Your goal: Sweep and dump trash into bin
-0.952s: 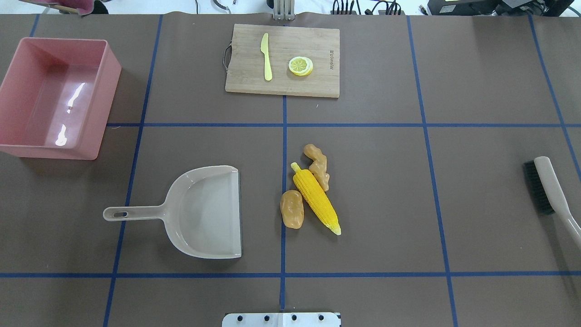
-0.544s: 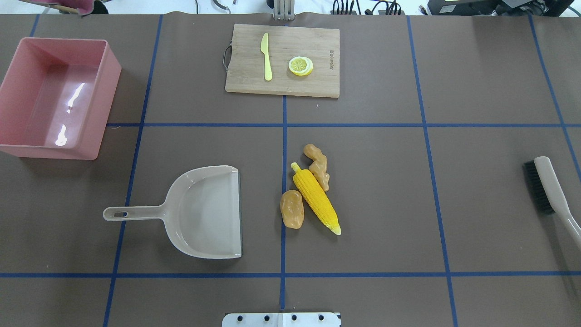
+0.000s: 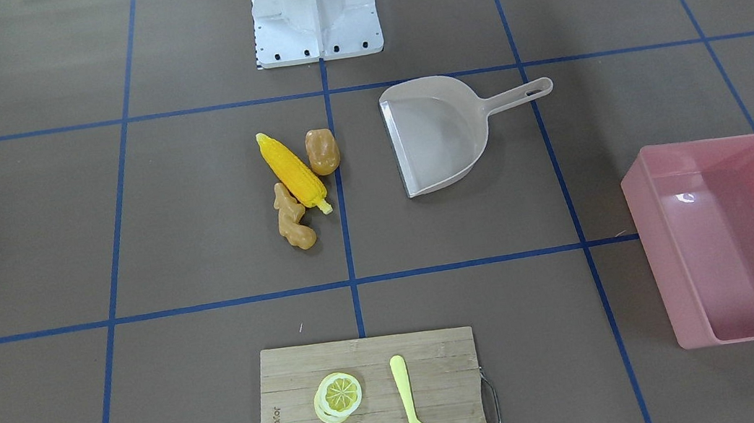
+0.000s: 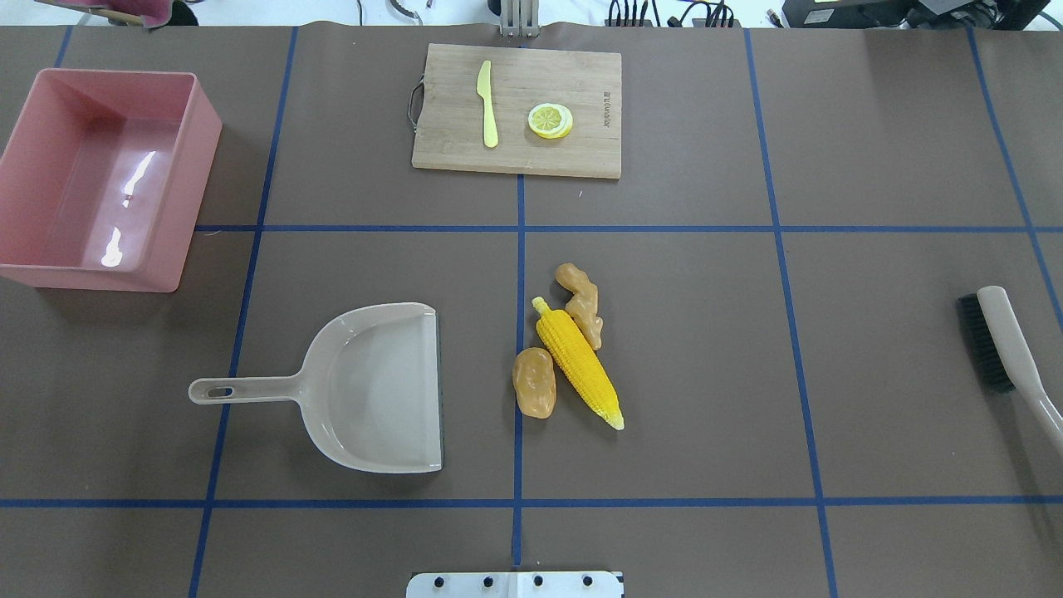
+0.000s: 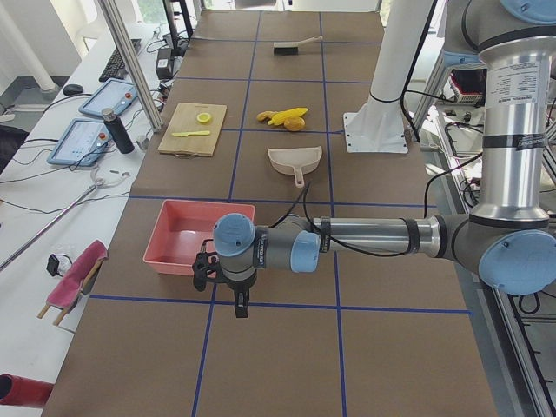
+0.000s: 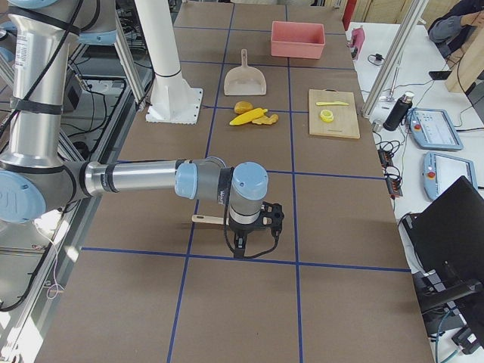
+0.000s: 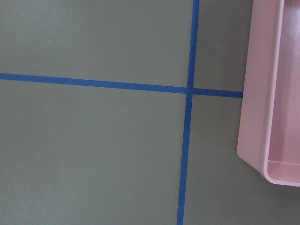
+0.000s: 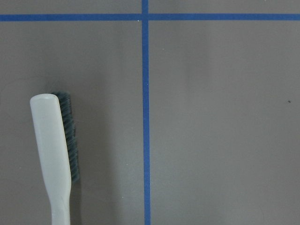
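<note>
My left gripper (image 5: 240,309) hangs over the bare desk (image 4: 706,332), just off the bin's outer end. It shows only in the side view, so I cannot tell how wide its jaws stand, but it has nothing. The left wrist camera catches one corner of the bin (image 7: 262,93) at its right edge.

My right gripper (image 6: 237,252) is high over the brush (image 8: 51,154) at the far right end of the desk. Again it's side view only, so I cannot tell its opening, but it's not touching the brush.

Trash sits mid-desk, just right of the centre tape line. The corn (image 4: 579,363) lies diagonal, the potato (image 4: 534,382) touching its left side, the ginger (image 4: 581,303) against its far end.

The dustpan (image 4: 374,390) is just left of them, mouth facing the trash. The pink bin is far left, well apart from the trash.

The cutting board (image 4: 531,83) is at the far middle, carrying the knife (image 4: 487,104) and lemon slice (image 4: 550,120).
</note>
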Available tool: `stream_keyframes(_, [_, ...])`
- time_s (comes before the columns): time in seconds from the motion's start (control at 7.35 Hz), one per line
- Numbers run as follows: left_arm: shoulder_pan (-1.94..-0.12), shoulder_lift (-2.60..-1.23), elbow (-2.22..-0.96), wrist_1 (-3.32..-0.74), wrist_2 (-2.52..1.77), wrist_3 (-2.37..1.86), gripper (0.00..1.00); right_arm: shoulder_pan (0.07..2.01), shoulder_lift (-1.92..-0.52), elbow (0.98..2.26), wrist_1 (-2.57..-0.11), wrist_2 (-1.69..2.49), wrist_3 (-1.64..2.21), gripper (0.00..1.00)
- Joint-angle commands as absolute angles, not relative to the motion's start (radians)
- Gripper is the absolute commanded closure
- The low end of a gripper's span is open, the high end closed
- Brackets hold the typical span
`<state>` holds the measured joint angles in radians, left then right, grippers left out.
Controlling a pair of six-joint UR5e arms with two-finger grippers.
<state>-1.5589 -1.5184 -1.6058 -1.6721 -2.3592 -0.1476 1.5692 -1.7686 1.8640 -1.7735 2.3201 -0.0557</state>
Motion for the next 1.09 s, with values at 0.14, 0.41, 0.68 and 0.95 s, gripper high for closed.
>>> stream_keyframes(0.14, [-1.574,-1.519,-1.606,-1.672,-2.359,-0.144,0.02,1.519,-1.828,1.891,-1.772,2.404,-0.046,0.00])
stream_keyframes(0.41, [-1.585,-1.519,-1.635,-1.667,-2.358,-0.149,0.02,1.423,-1.855,1.919,-1.754,2.408,0.034,0.00])
stream_keyframes(0.68, [-1.594,-1.499,-1.719,-1.658,-2.362,-0.146,0.02,1.343,-1.928,1.936,-1.558,2.408,0.196,0.00])
stream_keyframes(0.95, [-1.586,-1.528,-1.764,-1.622,-2.359,-0.144,0.02,1.231,-1.996,1.934,-1.345,2.404,0.399,0.00])
